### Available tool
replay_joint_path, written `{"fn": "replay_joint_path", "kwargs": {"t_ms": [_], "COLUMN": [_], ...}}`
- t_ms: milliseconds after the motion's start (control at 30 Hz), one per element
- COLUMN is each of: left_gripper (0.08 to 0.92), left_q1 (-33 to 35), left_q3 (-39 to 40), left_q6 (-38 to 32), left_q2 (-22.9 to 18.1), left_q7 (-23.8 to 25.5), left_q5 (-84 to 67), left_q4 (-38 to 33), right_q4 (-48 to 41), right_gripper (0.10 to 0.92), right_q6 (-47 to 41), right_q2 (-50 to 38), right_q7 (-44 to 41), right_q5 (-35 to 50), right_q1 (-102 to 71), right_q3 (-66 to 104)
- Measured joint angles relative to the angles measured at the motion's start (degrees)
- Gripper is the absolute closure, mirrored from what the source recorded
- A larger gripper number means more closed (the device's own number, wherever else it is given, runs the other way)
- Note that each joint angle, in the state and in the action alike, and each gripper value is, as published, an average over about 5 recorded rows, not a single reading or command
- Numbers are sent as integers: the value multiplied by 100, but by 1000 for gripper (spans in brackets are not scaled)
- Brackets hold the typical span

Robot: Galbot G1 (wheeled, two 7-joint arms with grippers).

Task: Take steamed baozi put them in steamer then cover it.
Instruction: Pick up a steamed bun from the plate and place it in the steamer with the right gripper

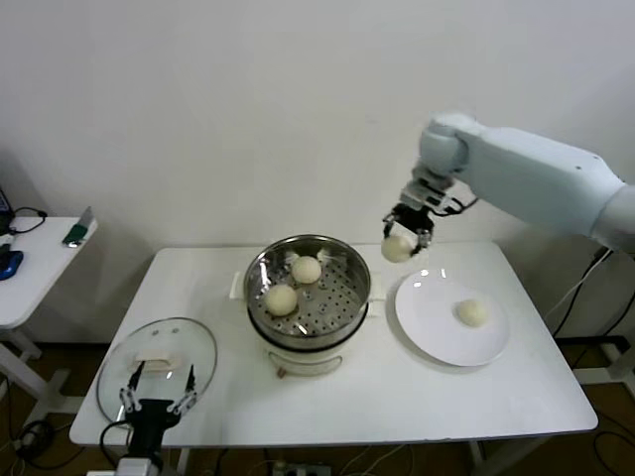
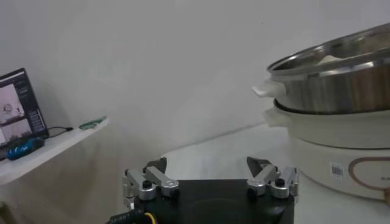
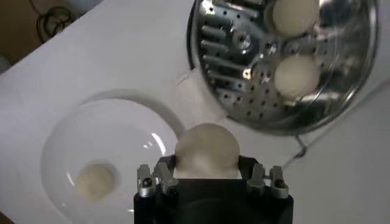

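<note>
Head view shows the right gripper (image 1: 401, 238) clamped on a baozi (image 1: 398, 248) in the air between steamer (image 1: 349, 297) and plate (image 1: 437, 332), so a soft-bun slip could drop it onto the tabletop (image 1: 397, 397). Two buns sit inside, one on the plate. The left gripper (image 1: 157, 395) waits, jaws apart, near the cover (image 1: 124, 362).

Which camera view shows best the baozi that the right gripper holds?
The right wrist view: the held baozi fills the middle, clamped in the right gripper, above the table between plate and steamer. The head view shows it small, in the air beside the steamer. The left wrist view does not show it.
</note>
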Motion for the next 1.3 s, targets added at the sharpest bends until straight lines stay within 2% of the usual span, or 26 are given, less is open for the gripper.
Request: {"fn": "replay_joint_path", "kwargs": {"t_ms": [533,1300], "left_gripper": [177,177], "left_q1": [29,-18], "left_q3": [-56,-123], "left_q6": [-7,-49], "left_q2": [3,63], "left_q7": [1,15], "left_q5": [-40,-103], "left_q4": [103,308], "right_q4": [310,772], "right_gripper": [338,325], "right_q6": [1012,1285], "right_q2": [1336,1678], "right_q7": [-54,25], "right_q5": [-1295,-1760], "right_q1": [-585,-1259], "right_q3": [331,257]}}
